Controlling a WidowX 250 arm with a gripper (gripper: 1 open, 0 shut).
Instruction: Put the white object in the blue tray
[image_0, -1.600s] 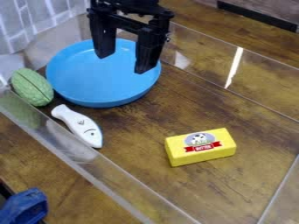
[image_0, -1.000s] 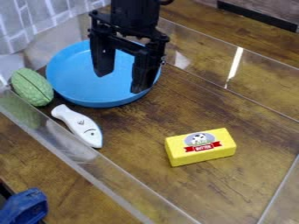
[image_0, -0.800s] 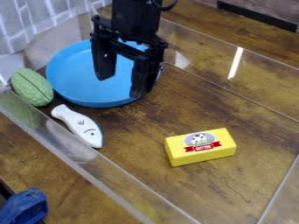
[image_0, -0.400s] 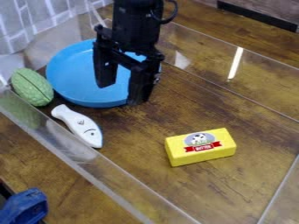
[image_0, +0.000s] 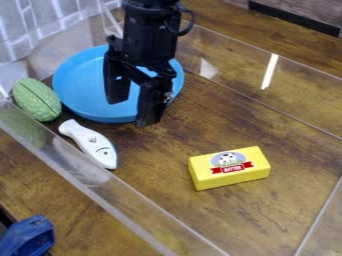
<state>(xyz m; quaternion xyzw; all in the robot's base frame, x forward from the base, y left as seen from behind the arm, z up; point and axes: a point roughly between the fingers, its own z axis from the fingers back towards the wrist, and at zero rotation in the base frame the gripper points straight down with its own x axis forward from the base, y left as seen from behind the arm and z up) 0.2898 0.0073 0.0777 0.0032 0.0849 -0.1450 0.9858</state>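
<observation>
The end effector (image_0: 136, 98) hangs spread wide and empty over the near rim of the blue tray (image_0: 80, 80). The white fish-shaped toy (image_0: 90, 143) lies on the wooden desk (image_0: 254, 115), just outside the tray, near the green ribbed oval (image_0: 35, 99).

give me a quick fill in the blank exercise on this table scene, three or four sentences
1. The white object lies on the table, not in the ____ tray.
2. The ribbed oval left of the tray is ____ in colour.
3. The tool hangs with its jaws ____, holding nothing.
4. The rectangular box near the right side is ____ in colour.

Missing words: blue; green; open; yellow
</observation>
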